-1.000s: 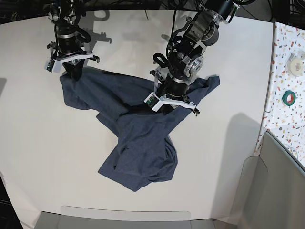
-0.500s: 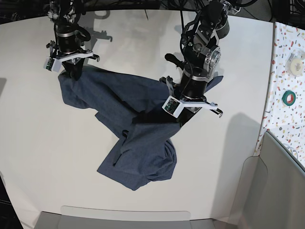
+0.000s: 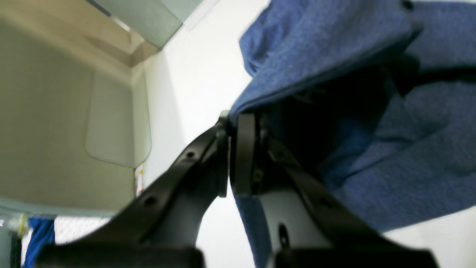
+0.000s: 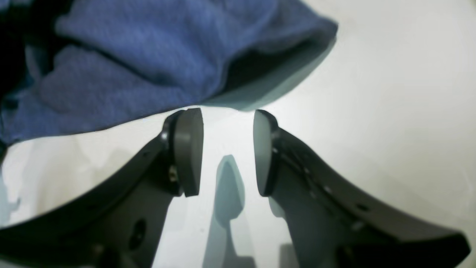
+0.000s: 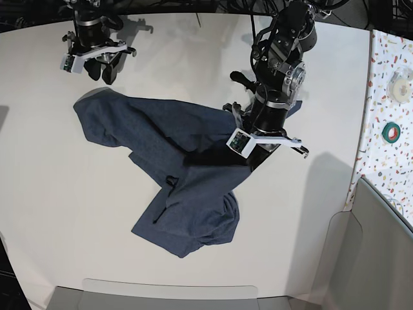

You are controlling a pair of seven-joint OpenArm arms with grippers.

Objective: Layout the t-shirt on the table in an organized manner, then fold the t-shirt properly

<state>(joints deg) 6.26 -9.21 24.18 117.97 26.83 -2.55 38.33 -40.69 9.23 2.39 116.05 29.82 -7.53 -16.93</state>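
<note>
I see t-shirt point(image 5: 174, 174) crumpled mid desk point(image 5: 51, 194), spread from 10 o'clock corner down to bunched heap at 6 o'clock. My left tool point(image 5: 261, 155) at 3 o'clock edge of cloth, pads point(image 3: 243, 156) pinched tight on navy hem fold. My right tool point(image 5: 103, 70) at 11 o'clock, pads point(image 4: 187, 149) parted, holding nothing, poised above bare desk just beyond shirt corner.

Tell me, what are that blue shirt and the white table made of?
The t-shirt looks like soft knit cotton: heathered navy, fuzzy weave, limp folds. The table seems a hard, smooth matte white board, perhaps laminate; it shows soft shadows and no glare.
</note>
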